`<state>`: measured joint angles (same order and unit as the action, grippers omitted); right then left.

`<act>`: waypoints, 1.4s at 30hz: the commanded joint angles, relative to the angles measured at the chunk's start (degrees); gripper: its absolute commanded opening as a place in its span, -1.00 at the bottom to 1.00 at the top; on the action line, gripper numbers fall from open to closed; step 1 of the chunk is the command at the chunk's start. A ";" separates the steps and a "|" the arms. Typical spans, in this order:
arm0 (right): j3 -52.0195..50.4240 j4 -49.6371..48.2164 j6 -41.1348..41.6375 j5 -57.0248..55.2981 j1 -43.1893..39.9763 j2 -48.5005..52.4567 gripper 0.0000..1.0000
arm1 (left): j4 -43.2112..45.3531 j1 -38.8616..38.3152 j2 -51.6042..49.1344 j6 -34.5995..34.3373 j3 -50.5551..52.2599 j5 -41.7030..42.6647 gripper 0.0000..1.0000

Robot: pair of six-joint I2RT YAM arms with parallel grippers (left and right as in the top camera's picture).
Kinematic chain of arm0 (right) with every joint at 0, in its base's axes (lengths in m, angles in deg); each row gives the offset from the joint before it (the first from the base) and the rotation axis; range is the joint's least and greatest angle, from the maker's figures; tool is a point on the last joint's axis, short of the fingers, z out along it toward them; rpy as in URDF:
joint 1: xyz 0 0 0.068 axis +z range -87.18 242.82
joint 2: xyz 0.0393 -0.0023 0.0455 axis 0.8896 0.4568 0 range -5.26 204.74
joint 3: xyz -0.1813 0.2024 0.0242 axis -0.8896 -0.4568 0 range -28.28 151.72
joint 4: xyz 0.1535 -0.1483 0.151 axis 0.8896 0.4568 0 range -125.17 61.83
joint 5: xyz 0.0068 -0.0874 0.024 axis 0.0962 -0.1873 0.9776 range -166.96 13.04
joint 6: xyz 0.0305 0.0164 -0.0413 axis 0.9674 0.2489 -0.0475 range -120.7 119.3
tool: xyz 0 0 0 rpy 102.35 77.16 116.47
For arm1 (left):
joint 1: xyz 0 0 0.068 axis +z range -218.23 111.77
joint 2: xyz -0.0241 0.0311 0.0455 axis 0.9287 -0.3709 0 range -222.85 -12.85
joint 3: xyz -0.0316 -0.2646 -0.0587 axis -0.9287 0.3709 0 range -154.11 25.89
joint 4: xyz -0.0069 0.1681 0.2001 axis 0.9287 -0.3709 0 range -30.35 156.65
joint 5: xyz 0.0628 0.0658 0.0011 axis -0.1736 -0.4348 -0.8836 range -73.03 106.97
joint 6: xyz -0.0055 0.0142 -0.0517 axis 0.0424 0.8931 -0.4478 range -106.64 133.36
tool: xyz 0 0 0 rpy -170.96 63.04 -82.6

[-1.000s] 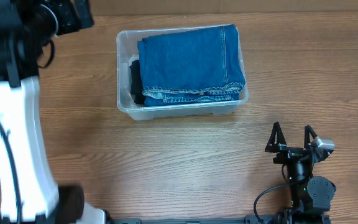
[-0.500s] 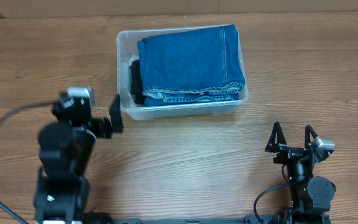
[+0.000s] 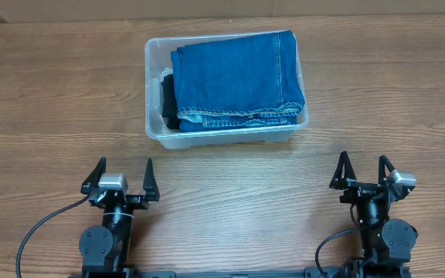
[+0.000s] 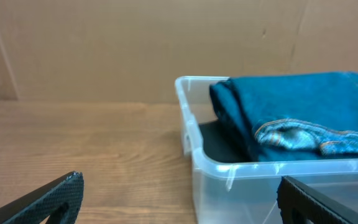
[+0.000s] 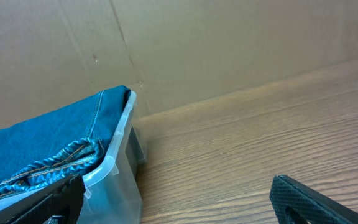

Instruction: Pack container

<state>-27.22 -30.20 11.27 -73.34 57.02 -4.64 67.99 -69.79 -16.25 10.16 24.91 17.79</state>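
Clear, thick-rimmed, rounded-corner plastic container (image 3: 222,139) is sitting far-centre on the woodgrain table (image 3: 284,201), holding folded blue denim (image 3: 238,77) over something black (image 3: 168,100). Left gripper (image 3: 123,166) and right gripper (image 3: 362,161) are sitting near the front edge, jaws spread, gripping nothing.

Jeans (image 3: 238,73) in the container (image 3: 230,137) half-hide something dark (image 3: 168,104), perhaps clothing.

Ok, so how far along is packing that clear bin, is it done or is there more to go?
It looks essentially finished. Done: folded jeans lie in the container over a dark item. In hand: nothing; the left gripper and right gripper sit open and empty, apart from it. Left: I see nothing else waiting to go in, and no lid is in view.
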 commanded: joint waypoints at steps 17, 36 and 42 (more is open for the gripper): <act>-0.57 -0.44 -0.22 -0.31 0.26 -0.46 1.00 | -5.79 3.15 3.15 -1.07 0.70 -0.20 1.00; -0.57 -0.44 -0.22 -0.31 0.26 -0.46 1.00 | -5.79 3.15 3.15 -1.07 0.70 -0.20 1.00; -0.57 -0.44 -0.22 -0.31 0.26 -0.46 1.00 | -5.79 3.15 3.15 -1.07 0.70 -0.20 1.00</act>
<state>-27.22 -30.22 11.29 -73.37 57.04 -4.64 62.24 -67.00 -13.75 10.14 25.37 17.57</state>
